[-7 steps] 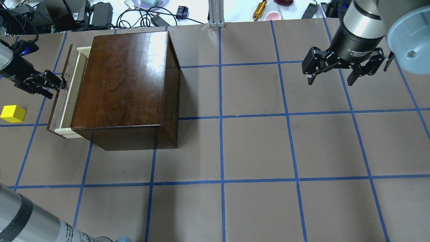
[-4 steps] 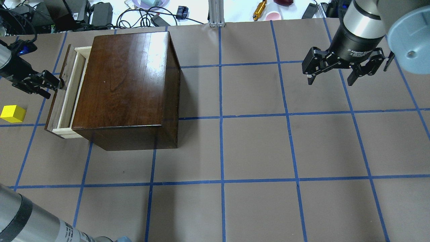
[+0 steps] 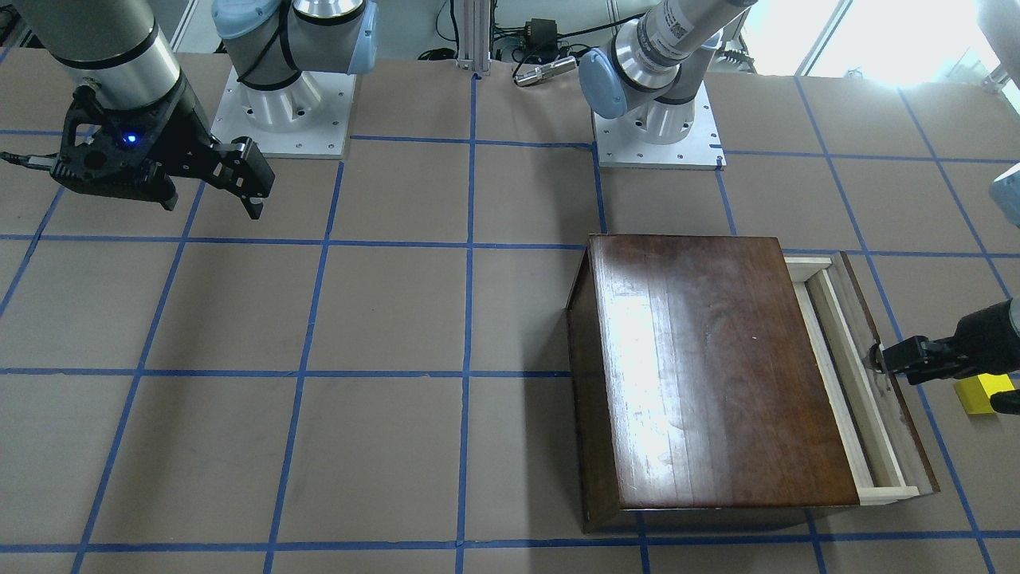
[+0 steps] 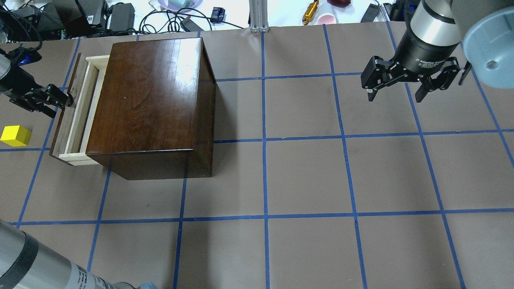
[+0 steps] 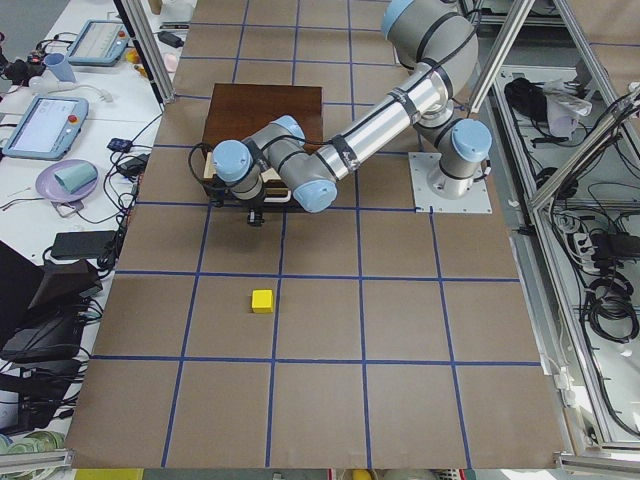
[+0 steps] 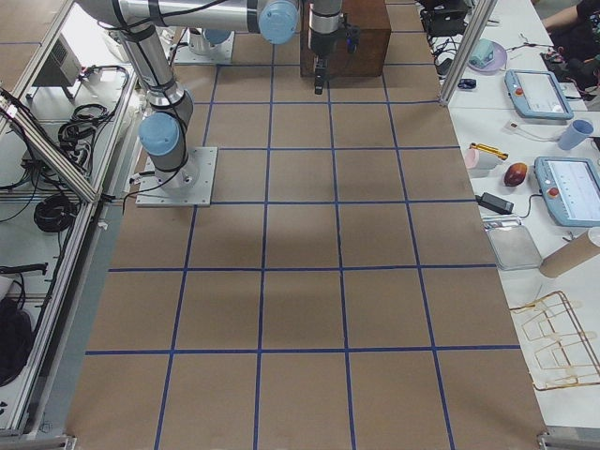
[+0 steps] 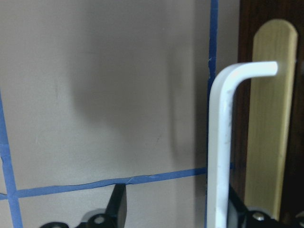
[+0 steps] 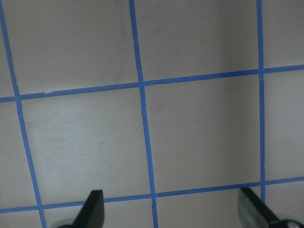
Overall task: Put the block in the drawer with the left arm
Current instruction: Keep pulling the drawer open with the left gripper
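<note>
At the left edge of the overhead view, the yellow block sits on the paper-covered table. It is outside the drawer and near my left gripper. That gripper is up against the drawer's dark front. In the left wrist view the white handle stands inside the parted jaws, close against one side, with the other finger well off it. I read the gripper as released and hooked on the handle rather than pinching it, though the fingertips are cut off at the frame edge. The drawer stands partly out of the dark-brown cabinet, a strip of its pale tray showing. Further across, the right gripper hangs above the table, jaws spread wide, gripping nothing. Cables lie along the far bench.
</note>
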### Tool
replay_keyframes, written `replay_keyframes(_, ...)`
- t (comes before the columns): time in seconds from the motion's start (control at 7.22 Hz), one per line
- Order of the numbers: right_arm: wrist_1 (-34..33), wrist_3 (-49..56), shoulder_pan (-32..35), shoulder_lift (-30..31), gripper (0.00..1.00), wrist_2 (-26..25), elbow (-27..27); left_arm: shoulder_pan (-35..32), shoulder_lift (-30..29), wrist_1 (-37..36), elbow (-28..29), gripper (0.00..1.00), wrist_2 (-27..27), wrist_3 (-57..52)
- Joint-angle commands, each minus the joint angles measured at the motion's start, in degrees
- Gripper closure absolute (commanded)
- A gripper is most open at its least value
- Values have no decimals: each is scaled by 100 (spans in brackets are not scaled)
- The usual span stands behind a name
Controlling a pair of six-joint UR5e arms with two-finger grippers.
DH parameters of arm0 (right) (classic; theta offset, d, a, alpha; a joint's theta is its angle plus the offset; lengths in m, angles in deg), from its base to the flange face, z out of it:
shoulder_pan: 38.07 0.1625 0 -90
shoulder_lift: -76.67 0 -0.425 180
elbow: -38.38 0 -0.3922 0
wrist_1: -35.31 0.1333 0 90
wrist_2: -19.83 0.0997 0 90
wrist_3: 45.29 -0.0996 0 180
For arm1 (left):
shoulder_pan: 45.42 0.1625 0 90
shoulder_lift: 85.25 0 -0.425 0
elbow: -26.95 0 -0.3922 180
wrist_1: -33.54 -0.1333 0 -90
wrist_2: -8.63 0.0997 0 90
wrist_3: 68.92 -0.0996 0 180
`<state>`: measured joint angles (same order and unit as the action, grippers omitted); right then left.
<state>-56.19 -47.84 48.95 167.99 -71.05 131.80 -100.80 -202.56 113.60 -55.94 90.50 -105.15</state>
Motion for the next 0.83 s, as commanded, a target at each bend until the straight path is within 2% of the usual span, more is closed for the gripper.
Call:
replay_keyframes(0.0, 0, 0, 0, 0, 0, -9, 0, 97, -3, -7, 1, 29, 22, -156)
replay_keyframes(0.69, 0, 0, 0, 0, 0, 0, 0, 124, 58, -7, 1, 29, 170, -157)
